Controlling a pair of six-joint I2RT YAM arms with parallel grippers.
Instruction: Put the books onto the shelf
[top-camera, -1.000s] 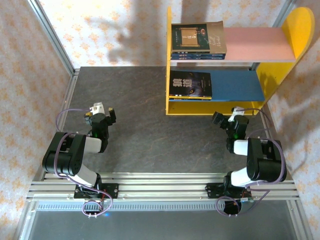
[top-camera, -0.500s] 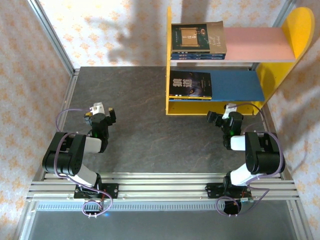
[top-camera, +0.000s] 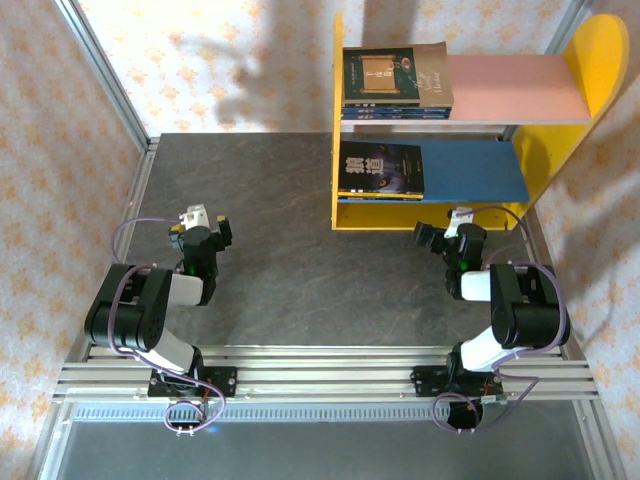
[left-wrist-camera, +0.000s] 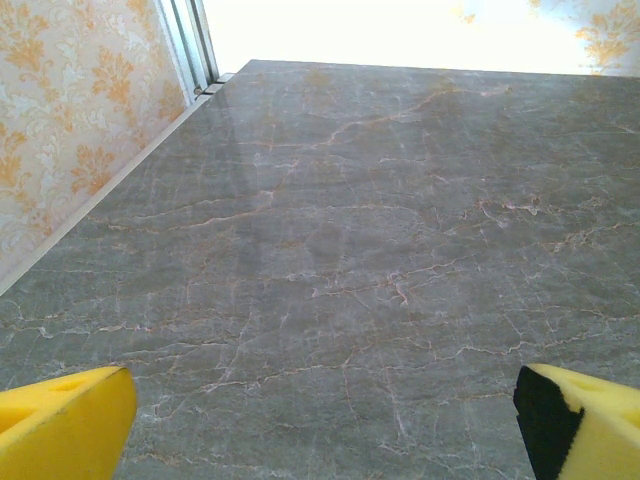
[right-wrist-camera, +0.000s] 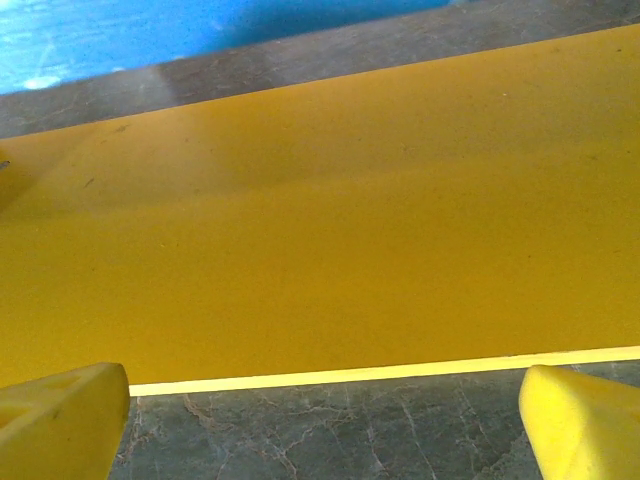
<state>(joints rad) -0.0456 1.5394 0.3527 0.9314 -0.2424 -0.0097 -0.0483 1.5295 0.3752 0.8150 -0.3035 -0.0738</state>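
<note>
Right gripper (right-wrist-camera: 320, 420) jaws wide, empty; just ahead, yellow-sided two-tier shelf (right-wrist-camera: 320, 250); beyond, paperback stack (top-camera: 395, 80) on pink board (top-camera: 510, 85), wolf-face book (top-camera: 380, 168) on blue board (top-camera: 470, 170); left gripper (left-wrist-camera: 320, 425) jaws wide, empty, shelf well off to right; judged placing done, next only retreat arms; grey veined stone tabletop (top-camera: 280, 200) below; floral-papered walls (top-camera: 60, 120) around.

Lab test booth: aluminium rails (top-camera: 320, 375), wallpapered panels (top-camera: 60, 130), stone-look table (top-camera: 280, 250).

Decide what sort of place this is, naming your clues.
Probably a robot test bench: left arm and right arm bolted to a metal rail, wallpapered panels around the table and shelf.
</note>
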